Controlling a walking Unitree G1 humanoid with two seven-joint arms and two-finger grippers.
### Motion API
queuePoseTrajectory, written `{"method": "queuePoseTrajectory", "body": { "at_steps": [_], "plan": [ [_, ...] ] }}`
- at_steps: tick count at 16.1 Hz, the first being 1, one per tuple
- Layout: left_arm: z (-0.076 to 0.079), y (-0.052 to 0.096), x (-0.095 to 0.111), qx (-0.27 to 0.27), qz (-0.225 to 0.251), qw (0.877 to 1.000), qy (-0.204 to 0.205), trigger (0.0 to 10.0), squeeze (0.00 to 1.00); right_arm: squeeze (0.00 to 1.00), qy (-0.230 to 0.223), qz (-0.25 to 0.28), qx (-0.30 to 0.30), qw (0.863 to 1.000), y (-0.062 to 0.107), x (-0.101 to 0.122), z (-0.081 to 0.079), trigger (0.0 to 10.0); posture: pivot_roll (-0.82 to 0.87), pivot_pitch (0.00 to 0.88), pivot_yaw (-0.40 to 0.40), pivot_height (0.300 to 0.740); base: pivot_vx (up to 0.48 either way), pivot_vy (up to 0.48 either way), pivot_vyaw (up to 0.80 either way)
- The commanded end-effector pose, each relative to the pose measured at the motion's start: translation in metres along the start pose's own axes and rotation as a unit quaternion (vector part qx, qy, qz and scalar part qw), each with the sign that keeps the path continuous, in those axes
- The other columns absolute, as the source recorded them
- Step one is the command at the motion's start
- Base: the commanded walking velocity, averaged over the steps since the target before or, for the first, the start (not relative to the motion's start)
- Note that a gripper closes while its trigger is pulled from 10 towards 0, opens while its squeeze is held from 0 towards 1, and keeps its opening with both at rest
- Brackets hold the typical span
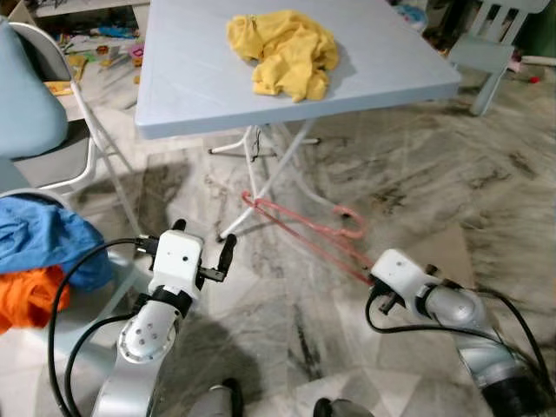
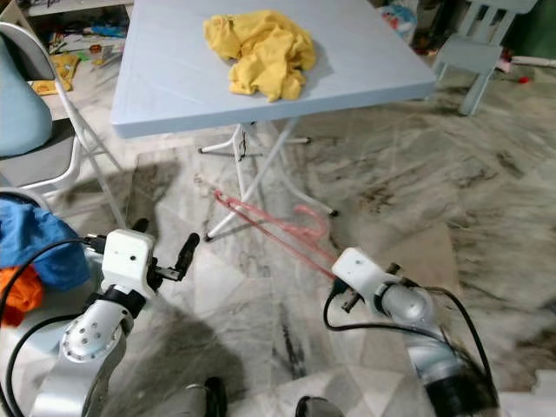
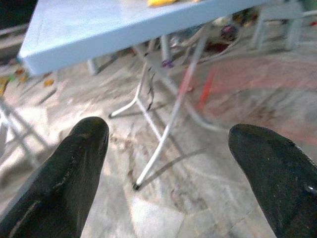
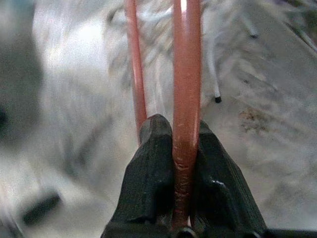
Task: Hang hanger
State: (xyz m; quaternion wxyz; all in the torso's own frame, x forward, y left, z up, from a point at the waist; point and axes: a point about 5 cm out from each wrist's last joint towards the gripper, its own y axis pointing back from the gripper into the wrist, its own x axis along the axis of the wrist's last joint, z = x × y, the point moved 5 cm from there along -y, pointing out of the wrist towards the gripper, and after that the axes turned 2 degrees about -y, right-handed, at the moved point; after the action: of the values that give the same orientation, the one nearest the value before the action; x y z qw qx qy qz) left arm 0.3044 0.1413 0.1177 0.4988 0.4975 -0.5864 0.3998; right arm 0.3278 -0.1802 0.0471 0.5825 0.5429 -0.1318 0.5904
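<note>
Reaching forward from the lower right of the left eye view, the right arm points its wrist toward the table legs, and the right claw [image 1: 372, 276] grips one end of the pink hanger [image 1: 304, 228]. That hanger slants up and away over the marble floor [image 1: 452, 200], its far end just under the near edge of the grey table [image 1: 191, 78]. A yellow cloth [image 1: 283, 50] lies crumpled on the tabletop. The left arm is raised at lower left, elbow bent, its left claw [image 1: 204, 256] pointing toward the table with open floor ahead of it. Blue and orange clothes [image 1: 39, 252] sit heaped at the far left beside a chair [image 1: 52, 104].

Over to the right eye view: same layout, and a wide stretch of bare floor runs right of the hanger, out to a pale chair [image 2: 473, 52] in the far corner.

Left wrist view now: two black fingers [image 3: 74, 173] spread wide apart with nothing between them, the table's white folding legs [image 3: 163, 134] and its near edge ahead.

Right wrist view: both black fingers [image 4: 153, 168] pressed tight on one pink bar of the hanger, a second thinner bar running alongside; the floor behind is blurred.
</note>
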Motion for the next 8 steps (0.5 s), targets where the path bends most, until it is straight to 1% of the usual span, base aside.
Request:
{"method": "queuePoseTrajectory", "body": {
  "at_steps": [1, 2, 4, 5, 6, 7, 8],
  "plan": [
    [-0.007, 0.0, -0.009, 0.018, -0.017, 1.0, 0.011, 10.0, 1.0, 0.0, -0.074, 0.027, -0.038, 0.996, 0.006, 0.01, -0.006, 0.0, -0.05, 0.241, 0.046, 0.74, 0.0, 0.0, 0.0],
    [-0.006, -0.002, -0.011, 0.019, -0.013, 0.999, 0.023, 10.0, 1.0, 0.0, -0.157, 0.038, -0.077, 0.984, 0.014, 0.013, -0.016, 0.0, -0.07, 0.241, 0.05, 0.74, 0.0, 0.0, 0.0],
    [0.001, -0.004, -0.011, 0.014, -0.011, 0.999, 0.028, 10.0, 1.0, 0.0, -0.193, 0.037, -0.108, 0.975, 0.02, 0.012, -0.02, 0.0, -0.08, 0.243, 0.05, 0.74, 0.0, 0.0, 0.0],
    [0.005, -0.006, -0.009, 0.01, -0.008, 1.0, 0.027, 10.0, 0.74, 0.0, -0.205, 0.031, -0.121, 0.971, 0.022, 0.01, -0.02, 0.0, -0.09, 0.244, 0.049, 0.74, 0.0, 0.0, 0.0],
    [0.012, -0.007, -0.007, -0.001, -0.004, 0.999, 0.034, 10.0, 0.27, 0.0, -0.219, 0.016, -0.139, 0.966, 0.028, 0.005, -0.019, 0.0, -0.09, 0.245, 0.049, 0.74, 0.0, 0.0, 0.0],
    [0.013, -0.008, -0.006, -0.004, -0.001, 0.999, 0.038, 10.0, 0.0, 0.0, -0.231, 0.009, -0.15, 0.961, 0.033, 0.002, -0.018, 0.0, -0.09, 0.241, 0.049, 0.74, 0.0, 0.0, 0.0],
    [0.013, -0.008, -0.006, -0.004, 0.0, 0.999, 0.041, 10.0, 0.0, 0.0, -0.253, 0.007, -0.161, 0.954, 0.035, 0.0, -0.013, 6.8, -0.08, 0.235, 0.046, 0.74, 0.0, 0.0, 0.0]
  ]
}}
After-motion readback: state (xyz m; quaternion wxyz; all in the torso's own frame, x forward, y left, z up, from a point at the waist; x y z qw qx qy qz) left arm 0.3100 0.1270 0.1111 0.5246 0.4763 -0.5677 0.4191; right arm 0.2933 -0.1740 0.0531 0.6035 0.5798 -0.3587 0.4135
